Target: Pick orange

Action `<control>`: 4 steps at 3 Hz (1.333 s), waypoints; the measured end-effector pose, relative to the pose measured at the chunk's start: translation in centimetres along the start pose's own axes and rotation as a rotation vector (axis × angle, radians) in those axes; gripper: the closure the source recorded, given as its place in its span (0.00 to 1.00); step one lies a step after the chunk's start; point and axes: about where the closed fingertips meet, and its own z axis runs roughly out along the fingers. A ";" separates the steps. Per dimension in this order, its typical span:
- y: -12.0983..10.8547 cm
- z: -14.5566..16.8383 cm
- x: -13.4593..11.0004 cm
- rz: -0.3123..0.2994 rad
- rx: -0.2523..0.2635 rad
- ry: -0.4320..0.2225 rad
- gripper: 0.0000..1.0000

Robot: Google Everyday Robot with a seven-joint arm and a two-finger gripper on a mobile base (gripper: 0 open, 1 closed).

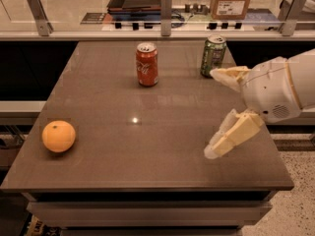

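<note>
The orange point(58, 136) is round and yellow-orange and sits on the brown table point(147, 146) near its front left corner. My gripper point(212, 113) comes in from the right over the table's right side, far from the orange. Its two cream fingers are spread wide apart, one near the green can and one lower near the table's front right, with nothing between them.
A red soda can point(147, 64) stands at the back middle of the table. A green can point(213, 56) stands at the back right, close to my upper finger. A glass rail with metal posts point(166, 6) runs behind the table, with a counter and a cardboard box point(230, 0) beyond.
</note>
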 end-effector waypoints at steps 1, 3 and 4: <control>1.4 2.5 -1.8 -0.033 -0.023 -0.112 0.00; 3.1 7.0 -5.0 -0.115 -0.081 -0.185 0.00; 2.8 9.2 -5.9 -0.088 -0.062 -0.129 0.00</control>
